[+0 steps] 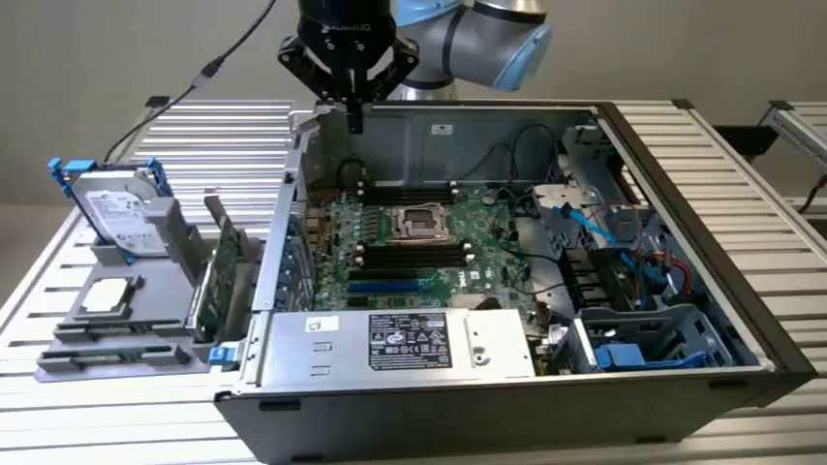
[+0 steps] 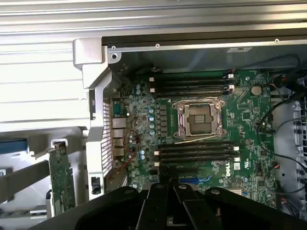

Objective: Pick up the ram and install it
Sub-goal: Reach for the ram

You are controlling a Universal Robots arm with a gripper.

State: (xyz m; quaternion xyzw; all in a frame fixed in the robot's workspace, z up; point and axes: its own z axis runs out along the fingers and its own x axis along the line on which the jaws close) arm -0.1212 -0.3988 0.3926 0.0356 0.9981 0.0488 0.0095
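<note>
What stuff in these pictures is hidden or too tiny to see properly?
- Exterior view: the print on the power supply label is too small to read.
- Exterior view: the label on the hard drive is too small to read.
- Exterior view: the picture's top edge cuts off the robot arm.
- Wrist view: the gripper hides part of the motherboard behind it.

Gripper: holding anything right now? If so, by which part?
Nothing is held. The gripper is shut with nothing between its fingertips, above the open computer case.
</note>
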